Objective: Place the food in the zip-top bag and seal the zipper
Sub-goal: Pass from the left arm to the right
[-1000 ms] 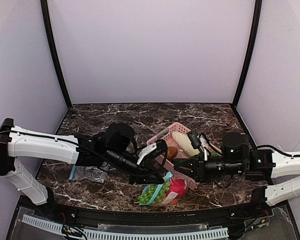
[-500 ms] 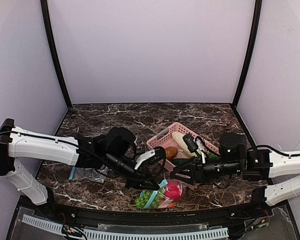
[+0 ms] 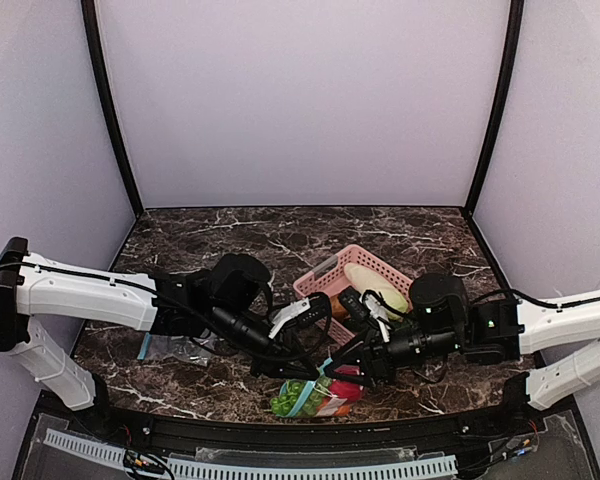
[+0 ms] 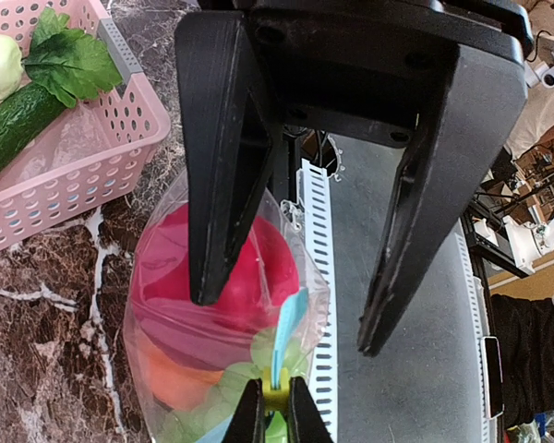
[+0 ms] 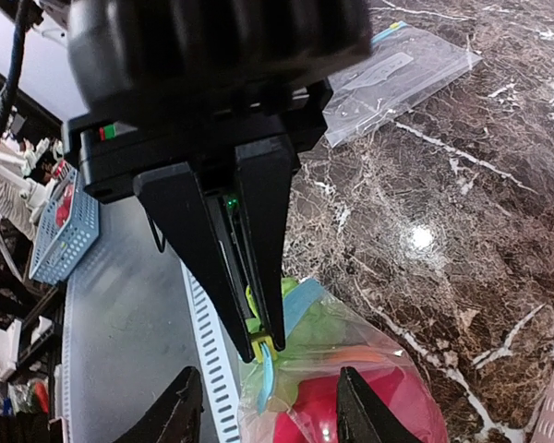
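While left tool (image 4: 275,411) pinches the zipper (image 4: 292,321), right tool (image 5: 268,397) spread at the zip-top bag (image 4: 135,355), food (image 4: 171,286) inside.

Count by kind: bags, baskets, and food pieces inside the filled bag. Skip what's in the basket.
Bags: 2 (filled bag, empty bag)
Baskets: 1 (pink basket)
Food pieces in the filled bag: 3 (red fruit, orange fruit, grape bunch)
Total: 6
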You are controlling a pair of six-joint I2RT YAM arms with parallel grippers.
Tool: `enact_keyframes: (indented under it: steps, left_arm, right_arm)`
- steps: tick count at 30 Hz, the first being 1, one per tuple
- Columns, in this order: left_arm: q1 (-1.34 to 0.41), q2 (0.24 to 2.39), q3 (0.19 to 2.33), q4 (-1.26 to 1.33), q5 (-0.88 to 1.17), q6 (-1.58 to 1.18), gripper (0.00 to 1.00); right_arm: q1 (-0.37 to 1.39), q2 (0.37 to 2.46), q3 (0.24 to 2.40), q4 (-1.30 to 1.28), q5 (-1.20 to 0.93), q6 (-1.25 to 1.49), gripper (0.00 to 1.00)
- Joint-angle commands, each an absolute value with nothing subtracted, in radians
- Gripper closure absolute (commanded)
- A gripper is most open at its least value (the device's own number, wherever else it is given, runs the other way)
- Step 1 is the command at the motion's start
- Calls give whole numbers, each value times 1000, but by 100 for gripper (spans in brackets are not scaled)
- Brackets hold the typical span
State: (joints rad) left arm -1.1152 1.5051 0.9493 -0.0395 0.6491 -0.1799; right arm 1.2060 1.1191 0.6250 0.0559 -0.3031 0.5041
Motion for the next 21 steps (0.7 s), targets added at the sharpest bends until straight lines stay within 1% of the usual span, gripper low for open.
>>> enact_keyframes:
  steps: [1,4,7,8,11,21]
  left_arm:
    - [-1118,1468,944,-46,666,-182,99]
    - [-1118,1464,946,-49,667,-179,99]
    - [-1118,1462,946,-54,665,-177,99]
    - [-1118,1461,946,-55,664,-177,99]
    - [-1118,1456,944,-57,655,-177,99]
    - [-1117,1443,940,-104,643,-169,99]
  right_arm:
    - [1219,1157,665,91,-308,486,57]
    - [1226,1176,668,100,-310,486,66]
    - [1231,1193,670,102,-309,488,77]
    - [1232,1196,672,100,-307,488,82]
    - [1236,1197,667,100,-291,491,100]
    - [1220,1120,643,48,-65,563,100]
